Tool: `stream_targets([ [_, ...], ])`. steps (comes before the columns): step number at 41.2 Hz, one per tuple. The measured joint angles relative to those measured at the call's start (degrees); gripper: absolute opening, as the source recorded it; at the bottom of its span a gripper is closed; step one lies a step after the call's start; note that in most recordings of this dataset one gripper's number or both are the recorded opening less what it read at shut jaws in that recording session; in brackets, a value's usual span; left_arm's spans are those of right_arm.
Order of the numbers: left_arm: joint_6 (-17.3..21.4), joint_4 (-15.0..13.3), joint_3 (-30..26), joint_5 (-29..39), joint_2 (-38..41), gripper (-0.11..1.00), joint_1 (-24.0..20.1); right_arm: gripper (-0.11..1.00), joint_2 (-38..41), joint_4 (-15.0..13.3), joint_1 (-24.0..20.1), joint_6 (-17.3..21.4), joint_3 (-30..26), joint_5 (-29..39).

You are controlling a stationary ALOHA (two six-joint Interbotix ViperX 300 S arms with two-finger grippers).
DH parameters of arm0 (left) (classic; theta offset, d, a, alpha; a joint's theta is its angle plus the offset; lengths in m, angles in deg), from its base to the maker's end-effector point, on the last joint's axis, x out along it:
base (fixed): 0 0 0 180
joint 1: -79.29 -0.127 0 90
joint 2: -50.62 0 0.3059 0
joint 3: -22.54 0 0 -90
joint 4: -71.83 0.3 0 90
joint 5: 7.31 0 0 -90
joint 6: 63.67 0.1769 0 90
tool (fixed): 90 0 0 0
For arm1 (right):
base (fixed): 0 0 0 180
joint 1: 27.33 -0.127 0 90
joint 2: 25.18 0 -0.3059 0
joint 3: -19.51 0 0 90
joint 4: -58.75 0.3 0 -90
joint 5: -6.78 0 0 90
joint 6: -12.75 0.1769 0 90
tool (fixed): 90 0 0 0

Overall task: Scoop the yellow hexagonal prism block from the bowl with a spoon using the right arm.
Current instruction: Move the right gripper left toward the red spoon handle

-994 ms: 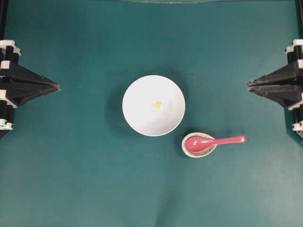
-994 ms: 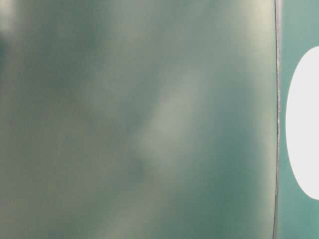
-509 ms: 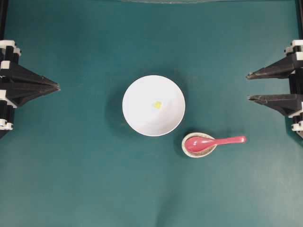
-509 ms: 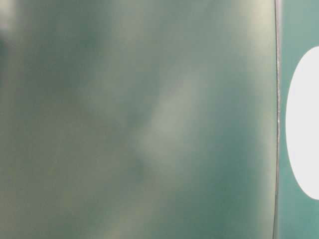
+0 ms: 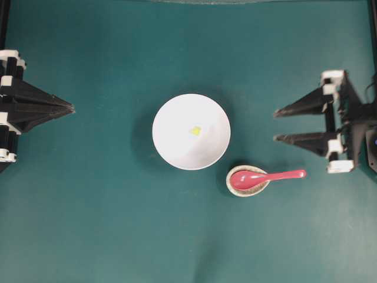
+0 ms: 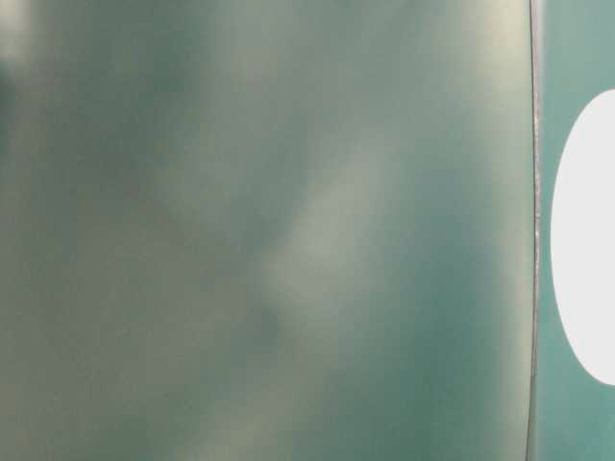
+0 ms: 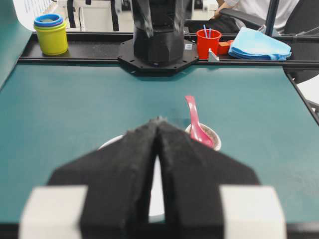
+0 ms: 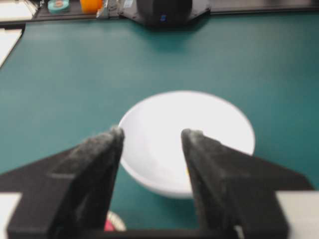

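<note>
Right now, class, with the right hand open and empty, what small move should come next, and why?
Probably swing the right hand toward the spoon's handle and lower onto it. The spoon lies untouched in its speckled rest beside the bowl, handle pointing to that arm's side, and the yellow block sits in the bowl, unscooped.

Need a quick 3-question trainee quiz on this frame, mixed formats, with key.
1. True or false: the spoon lies inside the bowl.
2. Which gripper is open: A) left gripper B) right gripper?
3. Fill in: the yellow block sits in the ____.

Key: 1 false, its scoop rests on the speckled rest beside the bowl. 2 B. 3 bowl.
</note>
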Motion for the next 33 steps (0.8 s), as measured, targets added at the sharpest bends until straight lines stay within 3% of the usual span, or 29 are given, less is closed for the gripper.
stream_targets([
  [7, 0.09, 0.00, -0.09, 0.00, 0.00, 0.00, 0.00, 0.56, 5.01, 1.41, -2.02, 0.00, 1.32, -5.01],
  [17, 0.18, 0.09, -0.09, 0.00, 0.00, 0.00, 0.00, 0.56, 9.49, 5.98, -6.42, 0.26, 4.39, -11.95],
  [33, 0.35, 0.18, -0.09, 0.09, 0.00, 0.00, 0.00, 0.56, 17.93, 17.49, -16.88, 0.18, 7.56, -20.21],
])
